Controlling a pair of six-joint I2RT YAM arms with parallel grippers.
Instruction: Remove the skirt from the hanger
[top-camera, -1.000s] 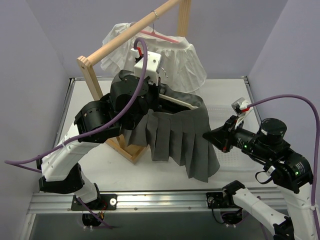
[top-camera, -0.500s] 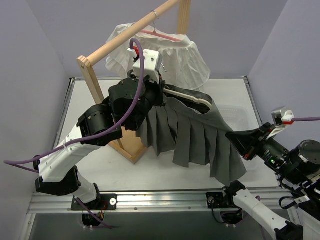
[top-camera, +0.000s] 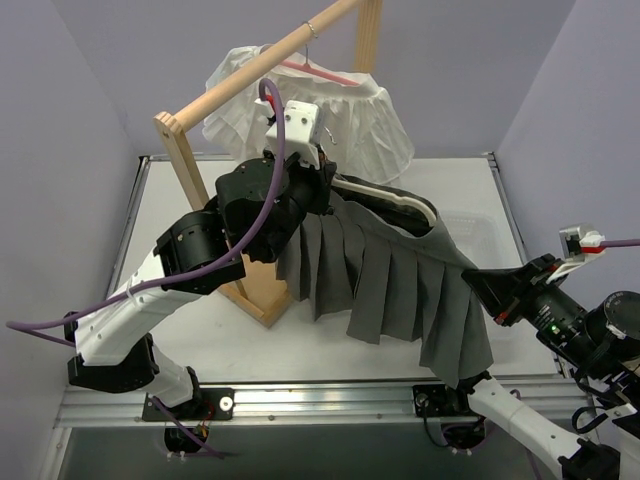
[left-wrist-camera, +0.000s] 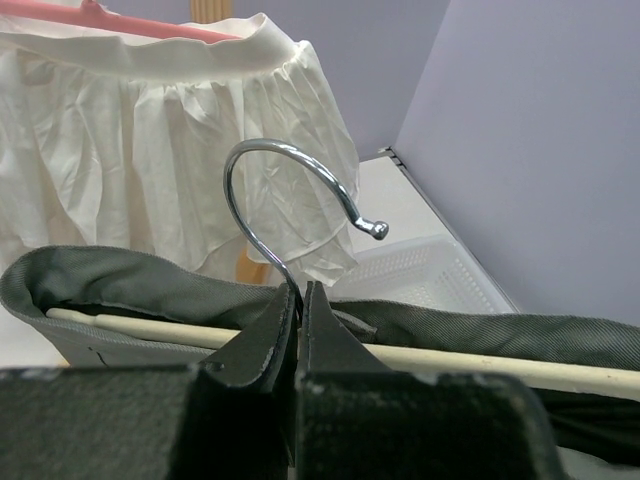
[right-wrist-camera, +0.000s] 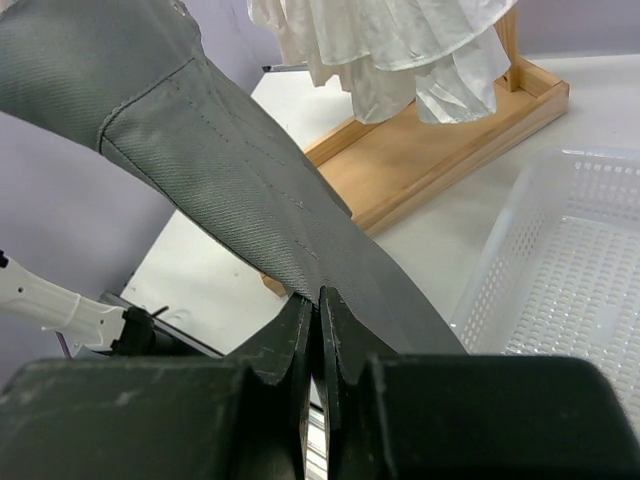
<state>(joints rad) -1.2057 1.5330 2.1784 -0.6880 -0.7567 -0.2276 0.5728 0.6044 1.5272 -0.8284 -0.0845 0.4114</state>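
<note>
A grey pleated skirt (top-camera: 385, 280) hangs on a cream hanger (top-camera: 395, 200) held in the air over the table. My left gripper (top-camera: 318, 178) is shut on the hanger's metal hook (left-wrist-camera: 262, 225), just above the cream bar (left-wrist-camera: 460, 358); its jaws (left-wrist-camera: 298, 300) pinch the hook's stem. My right gripper (top-camera: 480, 290) is shut on the skirt's lower right edge (right-wrist-camera: 250, 190) and holds the cloth stretched out to the right; its fingertips (right-wrist-camera: 316, 300) clamp the fabric.
A wooden rail stand (top-camera: 240, 90) holds a white skirt (top-camera: 350, 110) on a pink hanger (top-camera: 325, 72) at the back. A white perforated basket (right-wrist-camera: 570, 270) sits on the table at the right, under the grey skirt.
My right gripper has pulled the skirt's edge a little to the right and up, stretching the cloth. The left gripper has shifted slightly right with the hanger.
</note>
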